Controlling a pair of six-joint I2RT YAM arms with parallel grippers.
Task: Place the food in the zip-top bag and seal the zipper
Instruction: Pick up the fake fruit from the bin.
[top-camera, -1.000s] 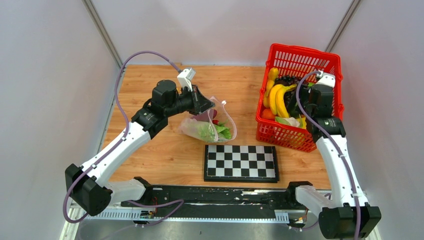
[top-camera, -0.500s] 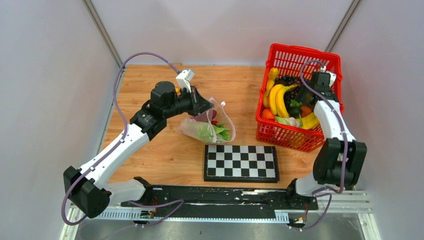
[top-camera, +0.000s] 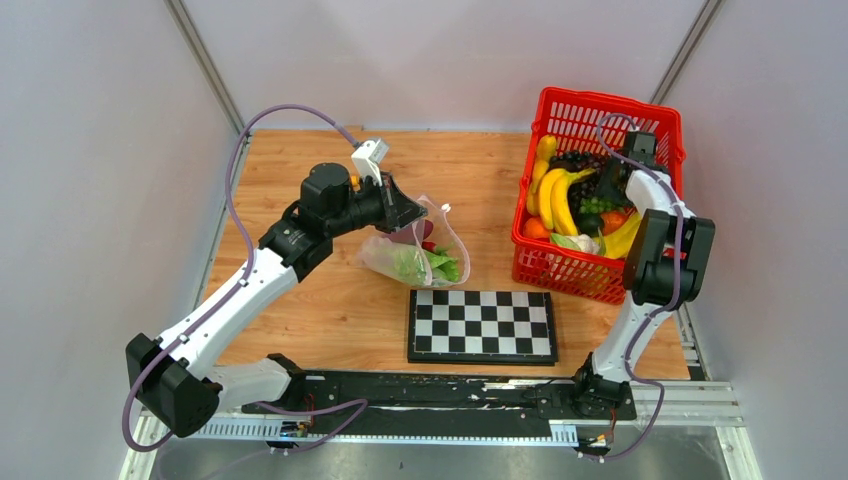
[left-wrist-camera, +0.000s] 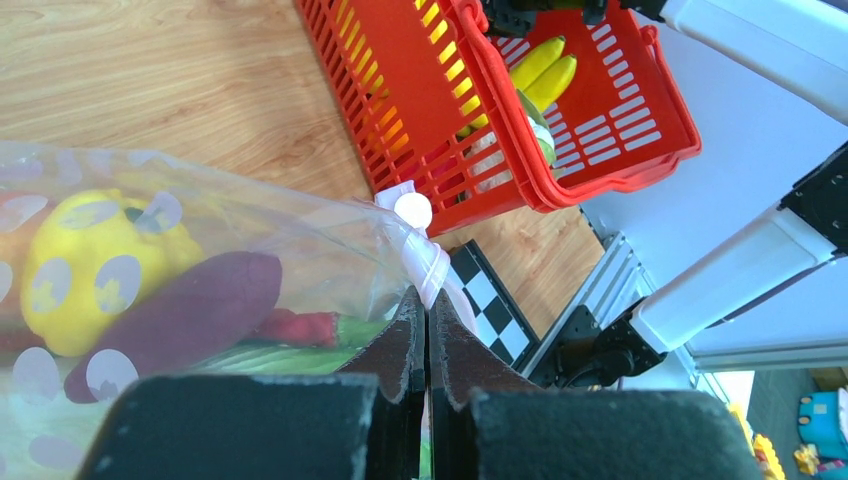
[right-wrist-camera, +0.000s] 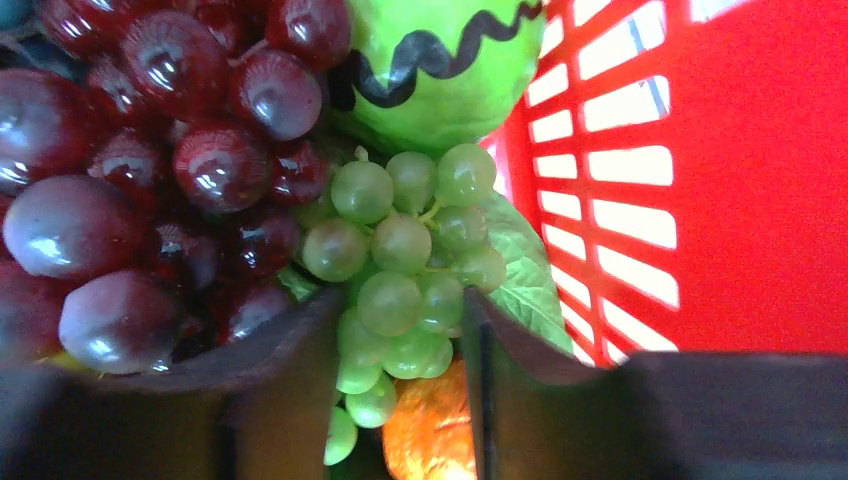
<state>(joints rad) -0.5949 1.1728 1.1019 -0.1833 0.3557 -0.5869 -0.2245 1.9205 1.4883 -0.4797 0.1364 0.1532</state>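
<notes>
From above, the left gripper (top-camera: 413, 212) hangs over the table (top-camera: 330, 300), its jaws at the raised edge of the zip-top bag (top-camera: 420, 258). The bag's filled body sags just below and beyond them. The right gripper (top-camera: 612, 188) reaches down into the red mesh basket (top-camera: 560, 272), well apart from the bag.

In the left wrist view the jaws are pressed together, pinching the zipper (left-wrist-camera: 432, 268). The pink strip runs straight out from between the tips. A yellow piece (left-wrist-camera: 90, 265) and a purple piece (left-wrist-camera: 190, 315) lie inside the bag, off to one side of the jaws. This pinch likely needs to be firm and high, so the mouth faces the incoming food.

In the right wrist view the jaws are spread, with the green grapes (right-wrist-camera: 400, 245) between them. Dark grapes (right-wrist-camera: 150, 180) crowd outside one jaw, and a leaf (right-wrist-camera: 525, 280) lies outside the other. Whether the pads touch the bunch I cannot tell. A good grip would close gently on the bunch's middle, leave the dark grapes outside, then lift straight up. The knobbly cluster may slip.
</notes>
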